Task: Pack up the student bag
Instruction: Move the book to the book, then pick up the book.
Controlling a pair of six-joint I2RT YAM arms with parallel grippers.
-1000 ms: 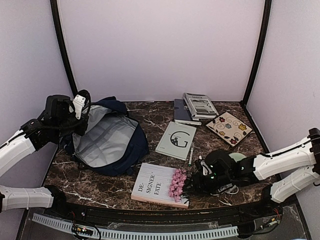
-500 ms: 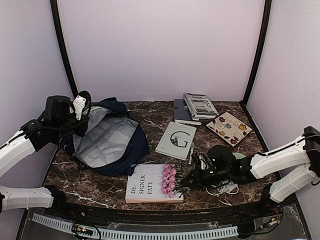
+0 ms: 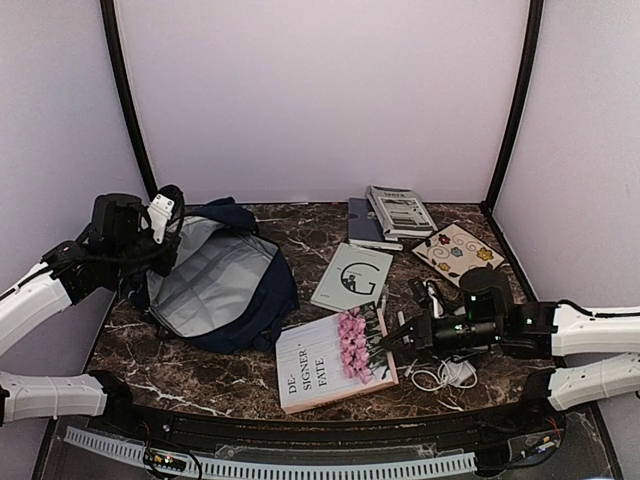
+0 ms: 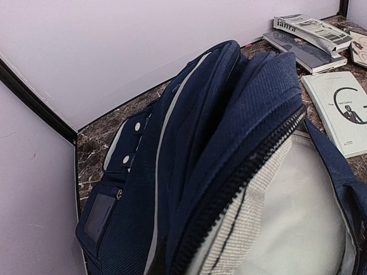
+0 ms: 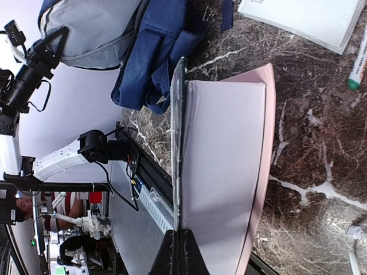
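On the left side of the marble table [image 3: 190, 365], the student bag [image 3: 215, 285] lies wide open. Its grey inside shows, and nothing looks packed yet. The pink book [image 3: 320, 362] is held tilted up just beside the bag, near the front edge. The right gripper [image 3: 386, 345] is closed tight on the book's edge. The left gripper [image 3: 160, 215] looks pinched on the bag's top rim, holding it open.
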